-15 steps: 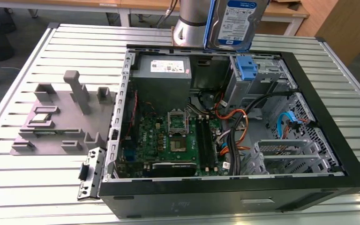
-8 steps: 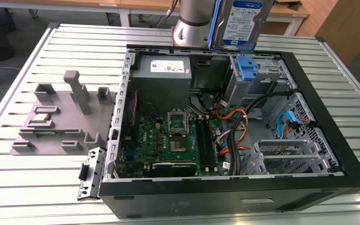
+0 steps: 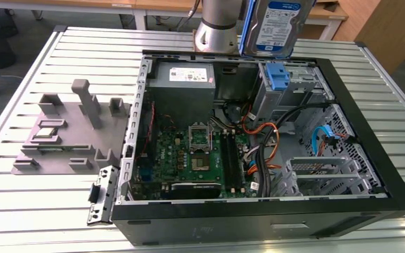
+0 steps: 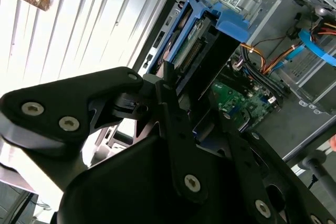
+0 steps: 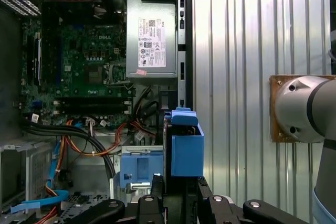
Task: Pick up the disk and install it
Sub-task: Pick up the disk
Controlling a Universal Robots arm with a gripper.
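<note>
Exterior view, upper right of frame: one disk [image 3: 280, 26], a flat rectangular silver hard drive with a white-and-blue label in a blue plastic carrier. It hangs upright in the air above the far rim of the open black computer case [image 3: 371, 174]. The label face reads only from this camera.

Both wrist views give the disk edge-on instead. The second wrist view shows its connector end and blue carrier [image 4: 202, 35]. In the first wrist view the carrier [image 5: 186, 148] appears as a narrow blue block over the case edge.

Count:
- One lone blue plastic bracket sits in the drive bay inside the case [image 3: 278, 76], also seen in the first wrist view [image 5: 137, 169], just beside the held disk.
- One grey power-supply box with a white sticker [image 3: 181, 76] [image 5: 152, 38].
- One green motherboard [image 3: 195, 153].
- One grey moulded fixture [image 3: 69, 132] lies on the slatted metal tabletop [image 3: 40, 216] at the exterior view's left, right beside the case.
- One silver arm base [image 3: 217, 29], beside the disk at the top of the frame.

The black two-fingered tool [image 4: 197, 98] [image 5: 179, 184] is partly closed, pinching the disk. One finger [image 4: 170, 98] lies along one flat side and the other against the opposite side. The disk is off the tabletop and not seated in the bay.
</note>
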